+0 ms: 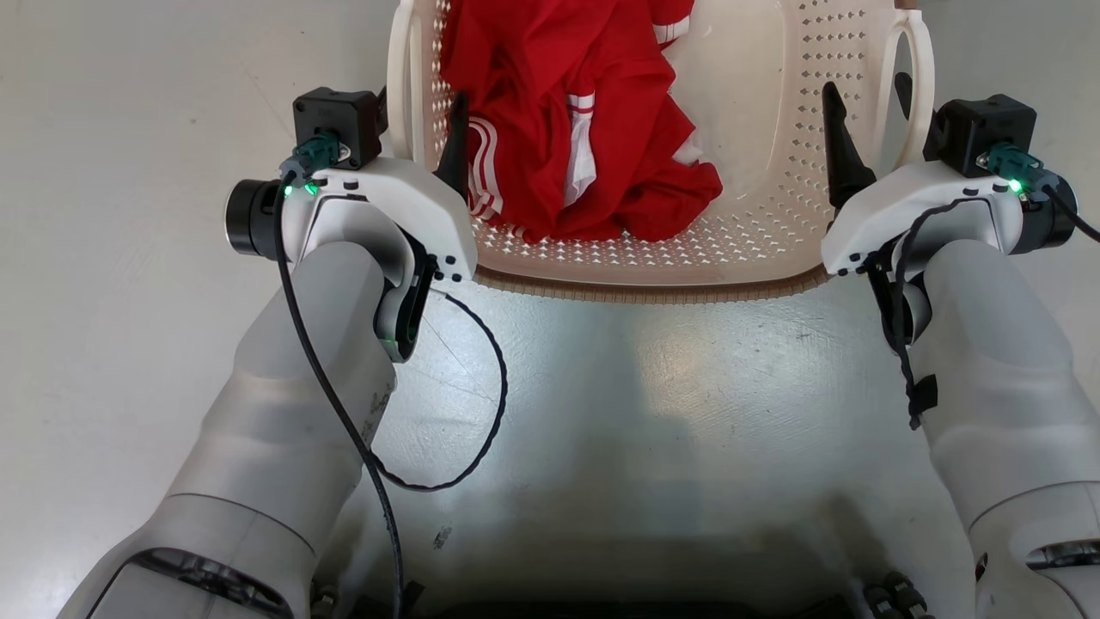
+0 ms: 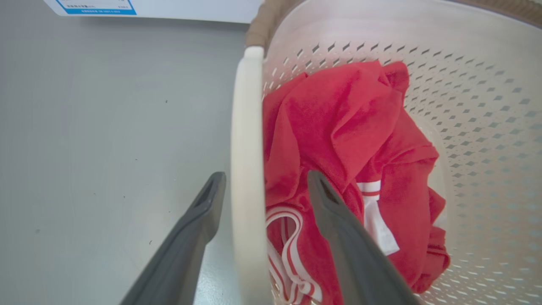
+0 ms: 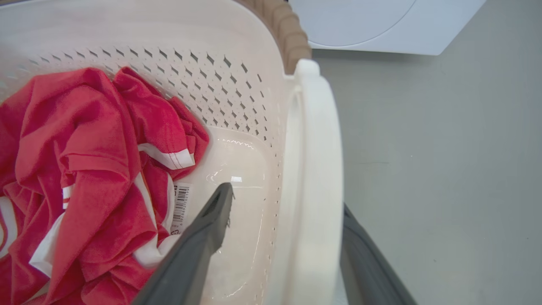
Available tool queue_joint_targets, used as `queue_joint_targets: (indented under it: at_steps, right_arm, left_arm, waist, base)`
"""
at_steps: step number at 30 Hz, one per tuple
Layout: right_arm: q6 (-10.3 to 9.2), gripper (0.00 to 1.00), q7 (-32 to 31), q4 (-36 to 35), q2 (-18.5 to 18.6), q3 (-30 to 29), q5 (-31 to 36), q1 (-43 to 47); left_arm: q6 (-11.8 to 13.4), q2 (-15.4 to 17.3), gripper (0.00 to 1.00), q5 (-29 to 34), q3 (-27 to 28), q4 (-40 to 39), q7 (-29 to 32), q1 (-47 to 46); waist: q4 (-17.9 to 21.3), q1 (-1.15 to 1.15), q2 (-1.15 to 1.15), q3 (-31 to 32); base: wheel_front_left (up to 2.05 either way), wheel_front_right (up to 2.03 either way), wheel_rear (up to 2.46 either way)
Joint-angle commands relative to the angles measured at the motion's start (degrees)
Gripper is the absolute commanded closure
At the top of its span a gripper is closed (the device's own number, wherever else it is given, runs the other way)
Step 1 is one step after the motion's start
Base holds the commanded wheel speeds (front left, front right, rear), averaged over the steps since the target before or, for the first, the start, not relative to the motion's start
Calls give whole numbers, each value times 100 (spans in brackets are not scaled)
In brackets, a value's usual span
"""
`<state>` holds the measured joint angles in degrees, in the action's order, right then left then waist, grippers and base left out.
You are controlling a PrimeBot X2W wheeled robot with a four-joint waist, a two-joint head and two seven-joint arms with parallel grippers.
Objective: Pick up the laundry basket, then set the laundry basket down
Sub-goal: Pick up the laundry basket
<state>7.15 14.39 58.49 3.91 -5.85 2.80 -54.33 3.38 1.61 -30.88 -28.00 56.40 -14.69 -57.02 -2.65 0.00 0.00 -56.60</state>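
Dark-fingered left gripper [image 2: 266, 174] we are seeing spread, straddling white left handle [image 2: 247, 169] of cream perforated plastic laundry basket [image 1: 773, 215]; right gripper [image 3: 288, 199] likewise spread, astride white right handle [image 3: 315, 190]. Basket lying on grey floor [image 1: 129, 258] ahead, long axis running arm-to-arm; we are judging both arms equally near.

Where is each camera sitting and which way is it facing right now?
Head view: high, looking down on the cream-white perforated plastic laundry basket; both pale forearms show.
Left wrist view: along the left jaws, astride the basket's white left handle.
Right wrist view: along the right jaws, astride the white right handle.
Both wrist views share the red white-striped garment.
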Motion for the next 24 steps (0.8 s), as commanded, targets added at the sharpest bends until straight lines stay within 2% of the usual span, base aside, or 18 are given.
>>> queue_joint_targets:
  at_steps: [1, 21, 22, 23, 24]
  right_arm:
    - [34, 0, 61, -25, -103, 92, -69, 196]
    - [34, 0, 61, -64, -103, 189, -283, 285]
    - [34, 11, 61, -68, -103, 183, -274, 282]
    - [34, 57, 61, -72, -103, 177, -268, 278]
    - [34, 99, 61, -76, -103, 172, -263, 272]
  left_arm:
    - [62, 127, 0, -62, 35, 4, -30, 29]
    - [149, 127, 0, -340, -268, 111, -30, 8]
    - [147, 127, 0, -339, -287, 113, -30, 1]
    - [146, 127, 26, -332, -307, 115, -30, -8]
    - [146, 127, 61, -315, -324, 107, -30, -22]
  waist:
    - [-2, 0, 0, 1]
    - [-19, 0, 0, 59]
    - [-19, 0, 0, 51]
    - [-18, 0, 0, 41]
    - [-16, 0, 0, 28]
  base:
    - [0, 0, 0]
    - [0, 0, 0]
    - [0, 0, 0]
    - [0, 0, 0]
    - [0, 0, 0]
